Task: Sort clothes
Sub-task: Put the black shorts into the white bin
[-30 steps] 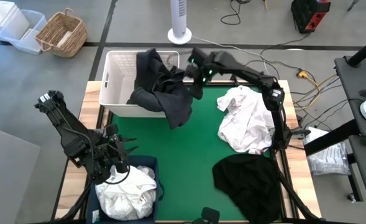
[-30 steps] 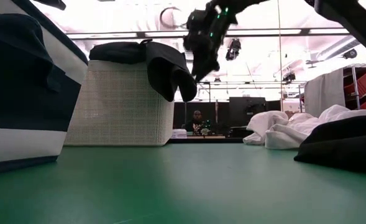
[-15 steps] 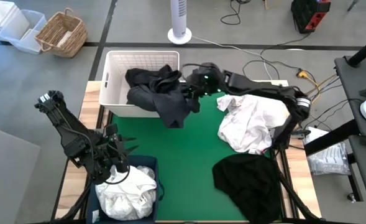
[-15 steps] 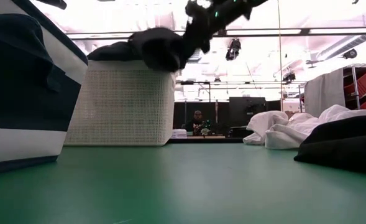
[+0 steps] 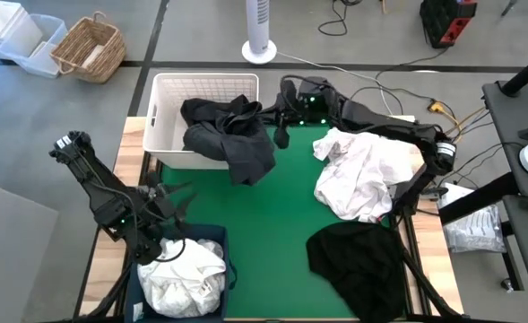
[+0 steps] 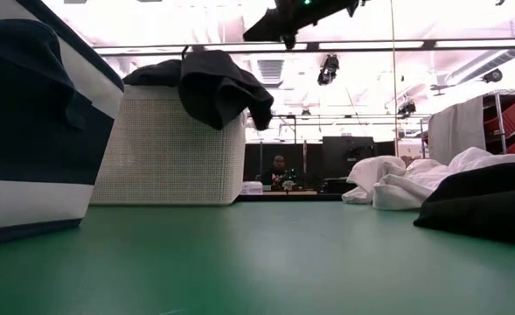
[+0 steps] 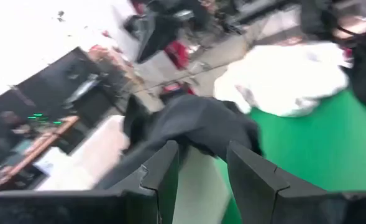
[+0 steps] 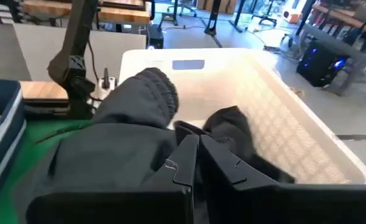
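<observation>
A dark garment (image 5: 232, 135) lies over the near right rim of the white lattice basket (image 5: 169, 99), one end inside and one end (image 6: 226, 96) hanging down the outside wall. My right gripper (image 5: 280, 135) is shut and hovers just right of the basket, above the garment (image 8: 127, 143) and clear of it (image 6: 285, 37). My left gripper (image 5: 181, 205) stands open over the far edge of the navy bin (image 5: 226, 240), which holds white clothes (image 5: 187, 274). A white pile (image 5: 358, 170) and a black garment (image 5: 358, 256) lie on the green mat at the right.
The middle of the green mat (image 5: 264, 224) is bare between the bin, the basket and the two piles. The navy bin (image 6: 30, 131) fills the near left. Beyond the table's far edge stand a fan base (image 5: 259, 49) and a wicker basket (image 5: 89, 49).
My right gripper has swung the hanging dark garment toward the basket and then gone up. The garment has come free of it and fallen over the basket's rim, one end still hanging outside. My left gripper has turned a little toward the far edge.
</observation>
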### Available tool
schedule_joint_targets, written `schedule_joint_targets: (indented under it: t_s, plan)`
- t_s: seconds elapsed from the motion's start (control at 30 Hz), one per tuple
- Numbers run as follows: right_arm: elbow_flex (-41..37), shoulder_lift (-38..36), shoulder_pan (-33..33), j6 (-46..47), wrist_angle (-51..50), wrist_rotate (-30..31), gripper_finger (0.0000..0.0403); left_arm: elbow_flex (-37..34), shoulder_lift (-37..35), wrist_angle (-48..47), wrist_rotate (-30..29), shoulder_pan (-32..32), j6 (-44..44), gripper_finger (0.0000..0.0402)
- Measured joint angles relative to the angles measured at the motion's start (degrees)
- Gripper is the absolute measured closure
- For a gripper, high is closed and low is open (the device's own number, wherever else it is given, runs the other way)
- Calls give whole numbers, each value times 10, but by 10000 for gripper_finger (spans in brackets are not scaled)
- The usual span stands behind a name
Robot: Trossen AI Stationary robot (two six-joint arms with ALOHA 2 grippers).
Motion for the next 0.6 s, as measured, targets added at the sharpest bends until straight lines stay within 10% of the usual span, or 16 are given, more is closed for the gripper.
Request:
schedule_joint_targets:
  t_s: [0.13,0.6]
  plan:
    - [1,-40,-2,-24,-47,1,384,5,2,50,23,44,98,284]
    - [-31,-162,-2,-17,-186,0,333,104,-7,105,411,283,409,241]
